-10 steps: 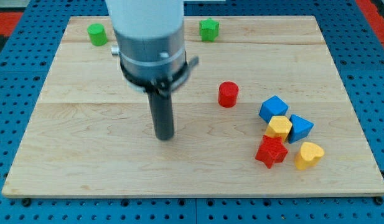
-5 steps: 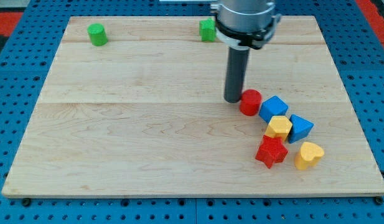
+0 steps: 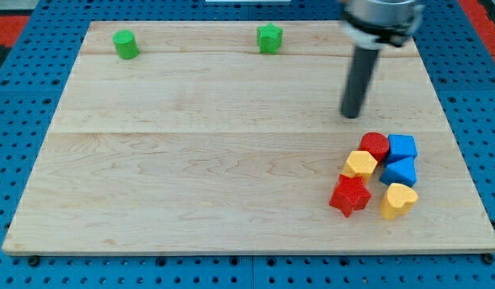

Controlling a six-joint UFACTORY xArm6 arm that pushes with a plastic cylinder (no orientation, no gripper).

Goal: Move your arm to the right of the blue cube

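Note:
The blue cube (image 3: 402, 148) lies at the view's right on the wooden board (image 3: 191, 160), touching a red cylinder (image 3: 375, 146) on its left and a second blue block (image 3: 399, 172) below it. My tip (image 3: 351, 115) stands on the board above and to the left of the blue cube, a short gap from the red cylinder. The rod rises toward the view's top right.
A yellow block (image 3: 360, 164), a red star-shaped block (image 3: 350, 195) and a yellow heart-shaped block (image 3: 398, 200) crowd below the blue cube. A green cylinder (image 3: 124, 43) and a green block (image 3: 269, 38) sit near the board's top edge.
My tip swept from the board's centre to the right, pushing the red cylinder into the cluster. The blue cube shifted right and down. The tip now stands clear, above the cluster.

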